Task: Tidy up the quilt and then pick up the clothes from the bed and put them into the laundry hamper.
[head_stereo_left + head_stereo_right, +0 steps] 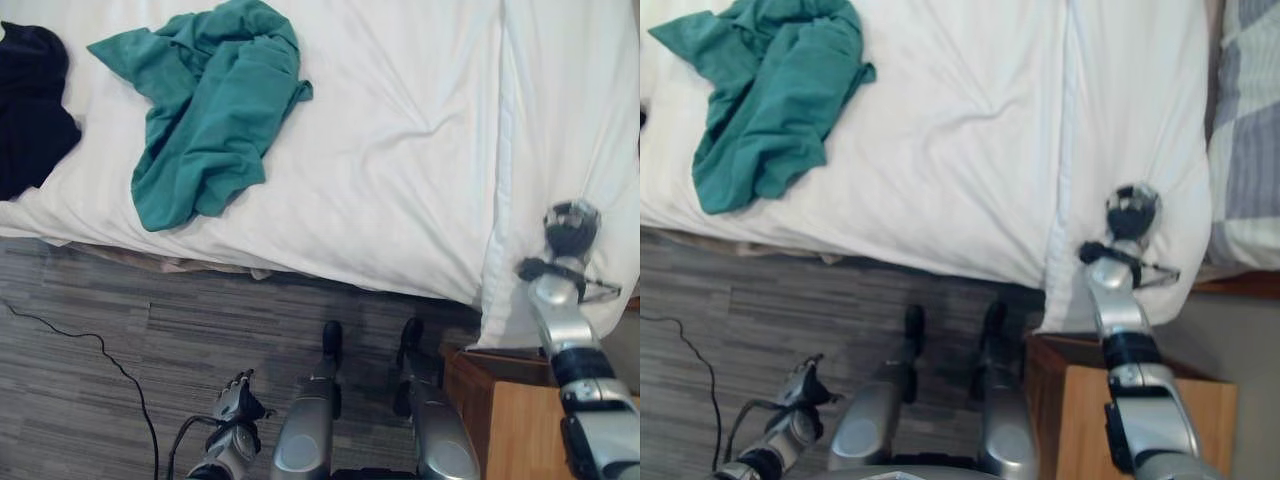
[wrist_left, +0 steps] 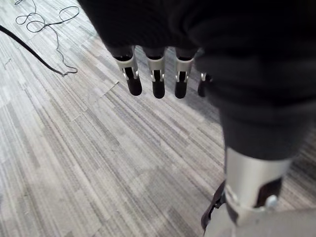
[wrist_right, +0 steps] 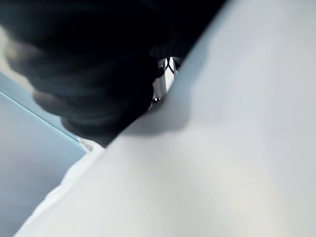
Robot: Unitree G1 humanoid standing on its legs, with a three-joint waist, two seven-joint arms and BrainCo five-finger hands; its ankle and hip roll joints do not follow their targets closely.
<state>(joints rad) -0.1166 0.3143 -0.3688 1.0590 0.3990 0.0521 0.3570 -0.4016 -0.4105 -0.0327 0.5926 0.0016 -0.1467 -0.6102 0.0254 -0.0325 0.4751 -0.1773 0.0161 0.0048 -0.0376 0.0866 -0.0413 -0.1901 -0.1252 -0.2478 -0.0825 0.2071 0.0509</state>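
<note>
My right hand (image 1: 571, 228) is pressed into the white quilt (image 1: 400, 160) near the bed's edge, its fingers hidden so I cannot tell their shape, and I should let go and draw that hand back off the bed while my left hand (image 2: 155, 74) hangs loose.

White quilt (image 1: 400, 150), teal garment (image 1: 205, 110)

A white quilt (image 1: 380, 180) covers the bed, wrinkled. A crumpled teal garment (image 1: 205, 110) lies at upper left; a dark garment (image 1: 30, 100) at the far left edge.
</note>
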